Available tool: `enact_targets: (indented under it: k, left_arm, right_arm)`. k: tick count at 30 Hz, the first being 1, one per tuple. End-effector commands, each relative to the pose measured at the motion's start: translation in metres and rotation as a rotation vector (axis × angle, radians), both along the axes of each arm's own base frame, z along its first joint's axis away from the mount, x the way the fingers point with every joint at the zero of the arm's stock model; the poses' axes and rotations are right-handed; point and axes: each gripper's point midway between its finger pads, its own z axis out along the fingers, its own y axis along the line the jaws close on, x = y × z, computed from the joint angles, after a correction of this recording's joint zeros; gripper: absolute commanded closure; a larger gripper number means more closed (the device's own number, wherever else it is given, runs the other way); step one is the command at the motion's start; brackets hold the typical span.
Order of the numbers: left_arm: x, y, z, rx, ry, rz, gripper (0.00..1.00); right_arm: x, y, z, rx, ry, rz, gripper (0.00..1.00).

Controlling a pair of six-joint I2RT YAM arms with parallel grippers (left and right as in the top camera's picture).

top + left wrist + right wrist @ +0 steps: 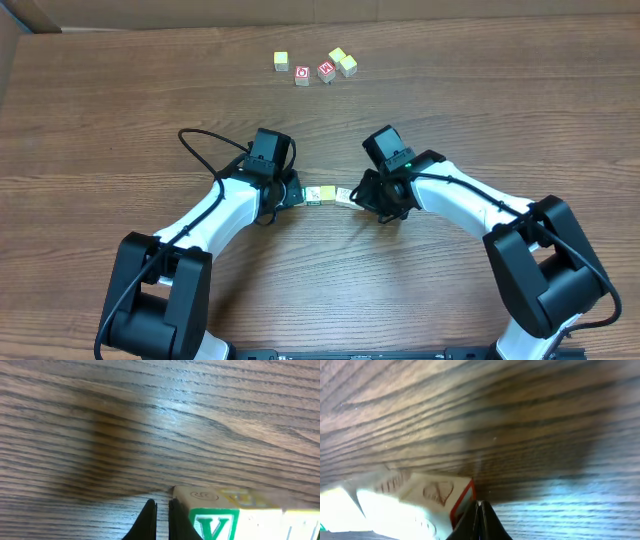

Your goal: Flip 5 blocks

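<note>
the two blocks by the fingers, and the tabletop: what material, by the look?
V block: probably painted wood; pale matt faces, embossed mark on top, printed green letter. Red-edged block: same look, embossed outline, red border; plastic not ruled out for either. Tabletop: brown wood grain with soft glare in the left wrist view, likely laminate or sealed veneer; cannot tell which.

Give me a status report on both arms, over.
Left gripper shut, tips beside the green-V block. Right gripper shut, tips beside the red-edged block. Five other blocks far off, not in the way.
</note>
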Motion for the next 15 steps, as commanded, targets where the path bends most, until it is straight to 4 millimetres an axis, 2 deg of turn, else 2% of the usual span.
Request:
enact_targets:
  k: [1,7,15]
  left_arm:
    - [-0.002,-0.012,-0.001,-0.031,0.007,-0.067,0.96]
    - [0.001,-0.012,-0.001,-0.023,-0.007,-0.087,0.96]
    - [0.002,-0.006,-0.001,0.005,-0.010,-0.075,0.96]
  right_arm:
    - [-0.003,0.010,0.000,0.002,-0.013,0.011,0.96]
    - [0.004,0.004,-0.001,-0.047,-0.073,0.076,0.96]
    - [-0.002,-0.002,-0.003,-0.070,-0.045,0.073,0.96]
